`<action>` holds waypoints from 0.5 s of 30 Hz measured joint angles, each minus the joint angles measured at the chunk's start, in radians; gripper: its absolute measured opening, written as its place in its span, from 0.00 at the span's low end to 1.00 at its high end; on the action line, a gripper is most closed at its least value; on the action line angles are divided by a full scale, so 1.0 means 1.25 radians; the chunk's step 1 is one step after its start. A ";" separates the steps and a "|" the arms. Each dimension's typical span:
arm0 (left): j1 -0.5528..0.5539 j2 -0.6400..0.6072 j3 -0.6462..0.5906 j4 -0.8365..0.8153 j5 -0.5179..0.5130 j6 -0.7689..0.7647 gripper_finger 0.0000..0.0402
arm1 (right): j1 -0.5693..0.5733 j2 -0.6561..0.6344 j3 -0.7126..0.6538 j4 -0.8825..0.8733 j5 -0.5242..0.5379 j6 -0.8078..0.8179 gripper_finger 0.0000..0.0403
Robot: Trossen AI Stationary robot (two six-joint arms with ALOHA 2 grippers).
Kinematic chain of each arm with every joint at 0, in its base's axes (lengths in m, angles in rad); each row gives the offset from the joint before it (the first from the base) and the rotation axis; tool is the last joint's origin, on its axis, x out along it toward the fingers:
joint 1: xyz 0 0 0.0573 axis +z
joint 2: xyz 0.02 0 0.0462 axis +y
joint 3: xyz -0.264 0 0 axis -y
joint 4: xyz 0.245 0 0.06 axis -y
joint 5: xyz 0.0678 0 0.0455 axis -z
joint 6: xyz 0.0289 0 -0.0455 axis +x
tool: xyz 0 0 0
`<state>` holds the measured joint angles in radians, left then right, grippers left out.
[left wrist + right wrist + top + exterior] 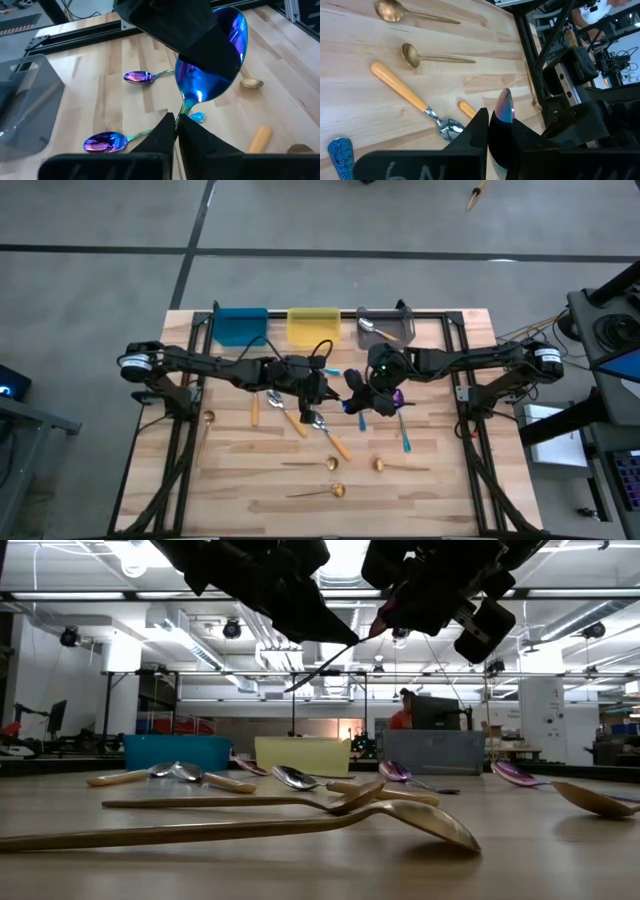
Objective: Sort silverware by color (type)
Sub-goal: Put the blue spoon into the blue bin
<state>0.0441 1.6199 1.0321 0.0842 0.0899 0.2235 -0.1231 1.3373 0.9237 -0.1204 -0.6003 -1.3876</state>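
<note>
An iridescent purple-blue spoon hangs in the air over the table's middle, with both grippers shut on it. My right gripper has its bowl. My left gripper has the thin handle just below the bowl. In the high view the two grippers meet at the centre, the left beside the right. Three more iridescent spoons lie flat on the wood beneath. My left gripper pinches the spoon's thin handle just below the bowl, between its two fingertips. It comes from the table's left, slanting down. The spoon is clear of the table. My right gripper pinches the spoon's bowl between its two fingers, one on each face. It comes from the table's right, slanting down. The bowl stands edge-on in the right wrist view, and the handle slants down away from it.
Blue, yellow and gray bins stand along the far edge; the gray one holds a spoon. Orange-handled spoons lie at centre left. Gold spoons lie nearer the front.
</note>
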 joint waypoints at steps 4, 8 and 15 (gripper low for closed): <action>0.000 -0.005 0.000 -0.004 -0.001 -0.001 0.00 | 0.000 0.000 0.000 0.003 -0.001 0.000 0.03; 0.000 -0.007 0.000 -0.005 -0.001 -0.014 0.00 | 0.000 0.000 0.000 0.003 0.000 0.000 0.03; 0.000 -0.005 0.000 -0.003 -0.001 0.021 0.12 | 0.000 0.000 0.000 0.005 0.000 -0.001 0.03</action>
<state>0.0441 1.6132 1.0317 0.0803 0.0883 0.2493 -0.1230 1.3373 0.9237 -0.1135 -0.6006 -1.3884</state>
